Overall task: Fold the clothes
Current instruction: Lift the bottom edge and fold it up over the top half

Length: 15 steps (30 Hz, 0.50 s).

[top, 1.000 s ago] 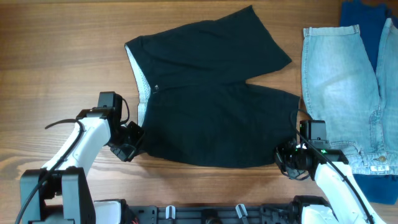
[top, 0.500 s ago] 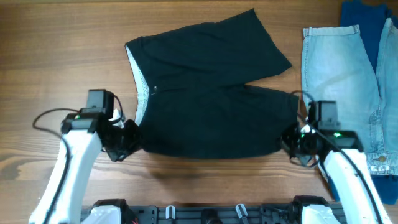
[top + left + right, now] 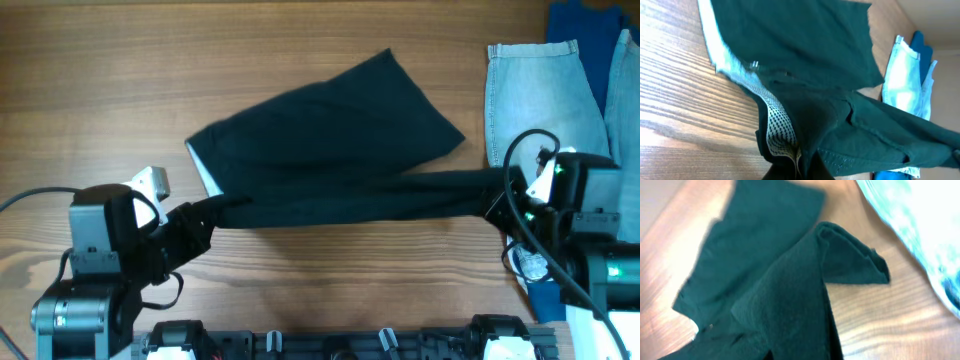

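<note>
Overhead, left gripper point(image 3: 207, 212) and right gripper point(image 3: 497, 195) clamp the black garment point(image 3: 340, 130); denim garment point(image 3: 545, 110) lies beside.

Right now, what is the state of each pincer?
Left pincer: closed on the black garment.
Right pincer: closed on the black garment.

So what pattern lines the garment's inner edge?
Inner edge: white with small dark dots, clearest from left wrist.
</note>
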Motion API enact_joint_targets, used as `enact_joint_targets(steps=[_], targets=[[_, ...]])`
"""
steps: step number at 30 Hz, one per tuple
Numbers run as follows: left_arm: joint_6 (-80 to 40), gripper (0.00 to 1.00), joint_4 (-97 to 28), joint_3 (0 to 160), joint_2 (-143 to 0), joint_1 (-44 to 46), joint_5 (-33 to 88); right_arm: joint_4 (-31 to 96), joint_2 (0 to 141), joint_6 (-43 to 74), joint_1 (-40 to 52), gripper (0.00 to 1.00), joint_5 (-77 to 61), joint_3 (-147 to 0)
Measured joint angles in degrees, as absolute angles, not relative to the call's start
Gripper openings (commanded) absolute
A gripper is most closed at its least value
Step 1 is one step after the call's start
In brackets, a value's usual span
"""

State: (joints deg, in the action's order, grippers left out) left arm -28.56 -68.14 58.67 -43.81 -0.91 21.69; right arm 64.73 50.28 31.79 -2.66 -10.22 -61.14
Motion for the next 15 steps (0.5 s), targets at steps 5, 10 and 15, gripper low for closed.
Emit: enact_joint_targets(steps=[5, 10, 15], targets=[[-29.06, 0.04, -67.96, 58.94, -45.80, -0.82, 20.08, 57.19, 55.72, 22.87, -2.11, 0.04, -10.63, -66.15], [-32.42, 0.04, -64.16, 59.05, -53.52, -0.47, 15.88, 42.98, 71.29, 14.92, -1.19, 0.04, -15.88, -68.07], [-33.95, 0.04, -55.81, 59.22, -63.35, -0.34, 13.43, 32.21, 82.87, 12.45, -0.80, 0.04, -18.68, -68.20]])
